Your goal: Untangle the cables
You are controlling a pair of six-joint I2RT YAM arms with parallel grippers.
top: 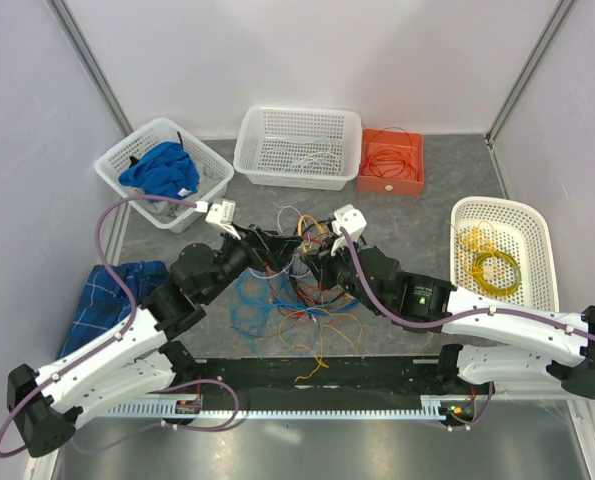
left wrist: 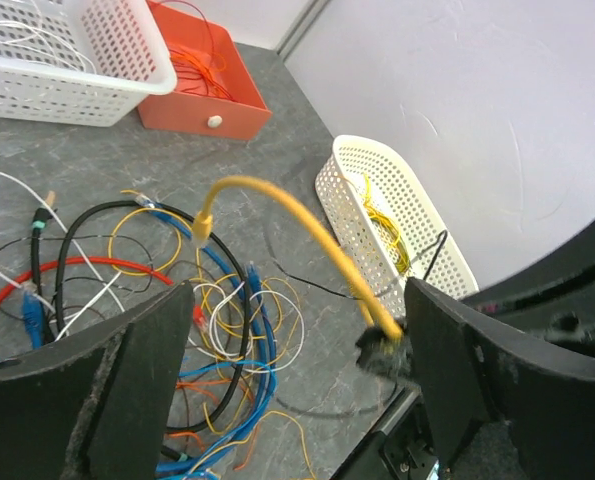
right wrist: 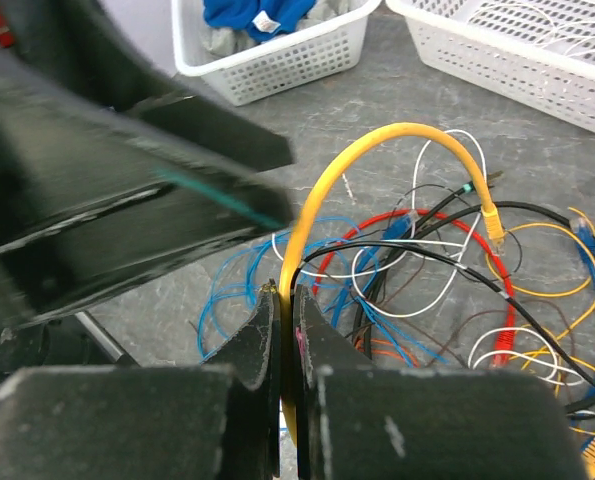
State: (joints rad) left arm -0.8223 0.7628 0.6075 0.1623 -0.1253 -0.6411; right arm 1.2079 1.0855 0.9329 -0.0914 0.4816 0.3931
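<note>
Right claw (right wrist: 287, 300) clamps a yellow cable (right wrist: 397, 128) arching over the tangled cables (right wrist: 432, 216); left claw (left wrist: 297, 300) stands apart.

Top view looks down from behind, both wrist views close, sharing cables (top: 277, 305)

**Colours Across the Table**

The cables (top: 297, 290) are showing blue, red, orange, black, white and yellow against the mottled grey table (top: 427, 220). One yellow cable (right wrist: 377, 140) is standing out brightest. The orange bin (top: 387, 185) is matching its orange wire (top: 392, 160). The cream lattice basket (top: 539, 255) is holding yellow coils (top: 492, 268). The white mesh basket (top: 129, 142) is framing a plain blue cloth (top: 157, 170). Another cloth (top: 117, 290) is showing blue-and-white checks.
</note>
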